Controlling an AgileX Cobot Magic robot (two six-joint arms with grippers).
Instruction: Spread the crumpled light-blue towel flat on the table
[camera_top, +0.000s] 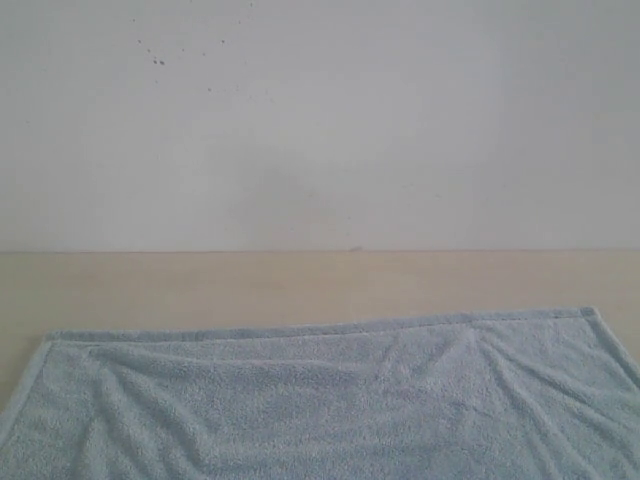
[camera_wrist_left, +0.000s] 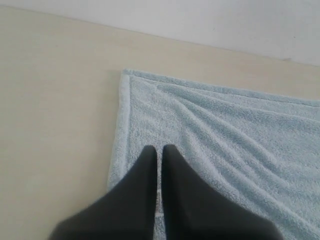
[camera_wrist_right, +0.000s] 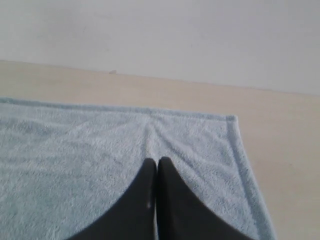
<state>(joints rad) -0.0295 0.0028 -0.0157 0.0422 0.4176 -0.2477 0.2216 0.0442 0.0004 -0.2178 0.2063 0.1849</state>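
towel (camera_top: 320, 400), item one: pale light-blue terry cloth, nearest you in the exterior view. it lies opened out on the worktop (camera_top: 300, 280) and runs off the lower edge of that view. you can see its far hem as a nearly straight line, with both far corners showing. shallow creases cross the pile, so the cloth is not fully smooth.

worktop, item two: pale beige, bare beyond the far hem and past both far corners of the towel. it meets the white wall (camera_top: 400, 120) behind, which has a few dark specks high on the left.

left end effector (camera_wrist_left: 160, 150), item three: two dark fingers pressed together, closed on nothing you can see. the tips are over the towel, just inside the side hem near its far left corner.

right end effector (camera_wrist_right: 157, 162), item four: dark fingers likewise closed, no cloth between them. the tips are over the towel near its far right corner, and creases fan out just ahead of them. neither pair of tips touches the cloth.
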